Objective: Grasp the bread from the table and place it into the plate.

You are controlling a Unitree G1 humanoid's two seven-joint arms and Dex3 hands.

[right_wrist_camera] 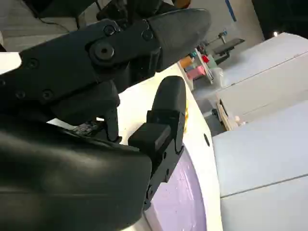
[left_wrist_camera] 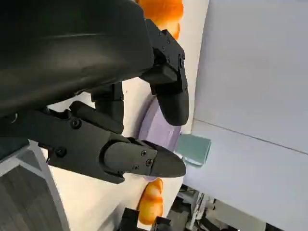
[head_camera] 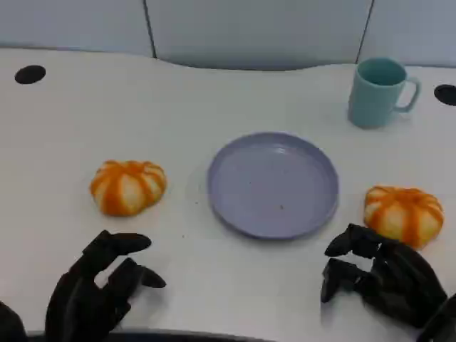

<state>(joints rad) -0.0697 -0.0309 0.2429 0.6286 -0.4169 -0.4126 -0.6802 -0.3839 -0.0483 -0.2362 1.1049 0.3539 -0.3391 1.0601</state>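
Two orange-and-white striped bread buns lie on the white table. One bun [head_camera: 128,187] is left of the empty lavender plate [head_camera: 273,184]; the other bun [head_camera: 403,214] is at its right. My left hand [head_camera: 96,288] hovers near the front edge, below the left bun, fingers apart and holding nothing. My right hand [head_camera: 381,278] sits just in front of the right bun, fingers spread, empty. The left wrist view shows my left hand's fingers [left_wrist_camera: 144,161], the plate [left_wrist_camera: 156,127] and both buns [left_wrist_camera: 163,12] [left_wrist_camera: 151,202]. The right wrist view shows the right hand's fingers [right_wrist_camera: 166,115] beside the plate [right_wrist_camera: 185,202].
A teal mug [head_camera: 380,92] stands at the back right, beyond the plate. Two black round holes [head_camera: 30,74] [head_camera: 447,94] mark the table's far corners. A grey wall panel runs behind the table's back edge.
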